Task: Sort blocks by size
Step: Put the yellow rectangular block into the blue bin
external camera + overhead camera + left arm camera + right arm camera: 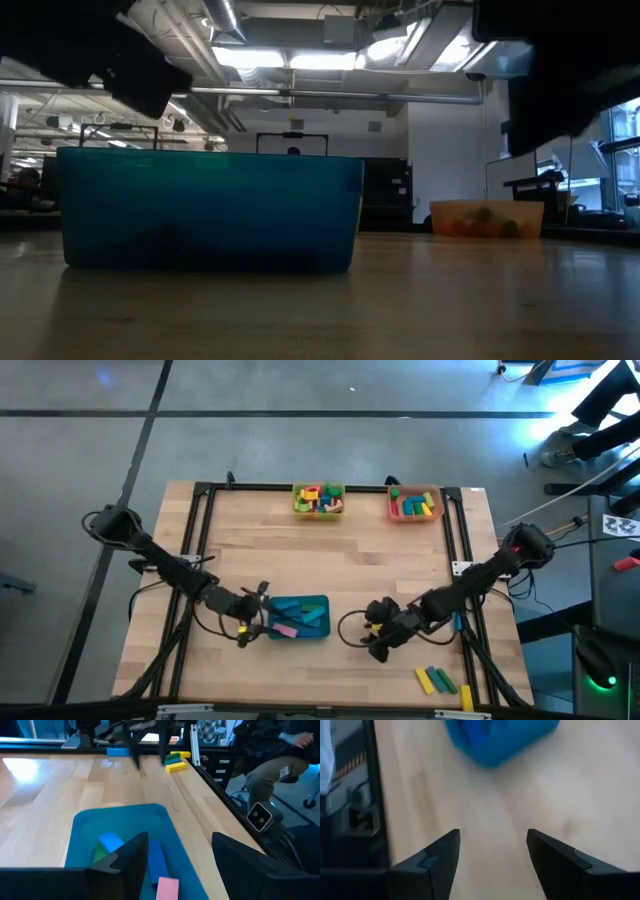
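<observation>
A: Near the front edge of the table (350, 560), to the right, four loose blocks (437, 680): yellow, teal, green, lying side by side, and another yellow a little further right. More blocks already in the teal tray (318, 603), the yellow tray (296, 503) and the orange tray (391, 508).

B: Probably light and stiff, with smooth painted faces, so a little slippery. Best taken across the two long flat sides, near the middle, to avoid turning in the grip.

A: And the left gripper (175, 857)?

B: Over the left end of the teal tray, fingers apart, nothing between them. Below it, in the tray, a pink block (167, 887), a blue bar (157, 862), a light blue piece (111, 841) and something green (100, 854).

A: The right gripper (492, 847)?

B: Just right of the teal tray, over bare wood, also spread and empty. Not touching anything. Closest to the four loose blocks, so likely the one to fetch them.
</observation>
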Controlling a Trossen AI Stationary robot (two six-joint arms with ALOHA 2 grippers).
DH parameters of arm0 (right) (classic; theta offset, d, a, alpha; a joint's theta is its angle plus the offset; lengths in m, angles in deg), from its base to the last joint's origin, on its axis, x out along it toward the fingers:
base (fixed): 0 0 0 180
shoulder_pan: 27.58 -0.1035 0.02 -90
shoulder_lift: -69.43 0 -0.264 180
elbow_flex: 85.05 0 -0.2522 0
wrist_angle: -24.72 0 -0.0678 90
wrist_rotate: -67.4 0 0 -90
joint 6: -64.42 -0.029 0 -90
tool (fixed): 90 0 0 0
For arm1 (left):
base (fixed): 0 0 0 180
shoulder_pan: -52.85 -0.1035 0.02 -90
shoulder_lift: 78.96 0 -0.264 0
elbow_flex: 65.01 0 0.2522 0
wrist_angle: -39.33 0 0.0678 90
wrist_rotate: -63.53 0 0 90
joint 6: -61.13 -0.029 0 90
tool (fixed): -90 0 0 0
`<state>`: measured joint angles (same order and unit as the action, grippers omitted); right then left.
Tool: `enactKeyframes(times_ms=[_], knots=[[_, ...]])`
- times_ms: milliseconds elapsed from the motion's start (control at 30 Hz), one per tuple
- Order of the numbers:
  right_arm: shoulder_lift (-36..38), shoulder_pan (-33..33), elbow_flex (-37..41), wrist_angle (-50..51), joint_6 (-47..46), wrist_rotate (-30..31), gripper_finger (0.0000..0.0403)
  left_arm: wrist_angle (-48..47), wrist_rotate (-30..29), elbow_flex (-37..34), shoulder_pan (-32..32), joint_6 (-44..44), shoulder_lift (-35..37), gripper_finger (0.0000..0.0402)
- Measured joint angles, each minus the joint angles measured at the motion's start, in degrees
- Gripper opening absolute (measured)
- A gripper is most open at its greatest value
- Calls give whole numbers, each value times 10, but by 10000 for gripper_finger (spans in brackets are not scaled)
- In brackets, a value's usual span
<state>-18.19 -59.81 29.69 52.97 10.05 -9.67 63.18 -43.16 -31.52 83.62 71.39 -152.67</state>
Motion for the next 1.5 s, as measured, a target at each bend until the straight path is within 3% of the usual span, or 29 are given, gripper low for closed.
enactKeyframes(times_ms=[200,500,700,1200,1500], knots=[[0,-14,-88,172,-153,-119,234,24,0,-21,0,13,0,202],[-14,-120,-88,188,-495,-213,234,9,0,-21,14,11,0,202],[-54,-187,-88,181,-622,-260,234,4,0,-21,15,10,0,202],[-134,-201,-90,217,-620,-216,234,9,-1,-21,15,1,0,202],[-131,-124,-90,258,-519,-125,234,10,-3,-21,15,2,0,202]])
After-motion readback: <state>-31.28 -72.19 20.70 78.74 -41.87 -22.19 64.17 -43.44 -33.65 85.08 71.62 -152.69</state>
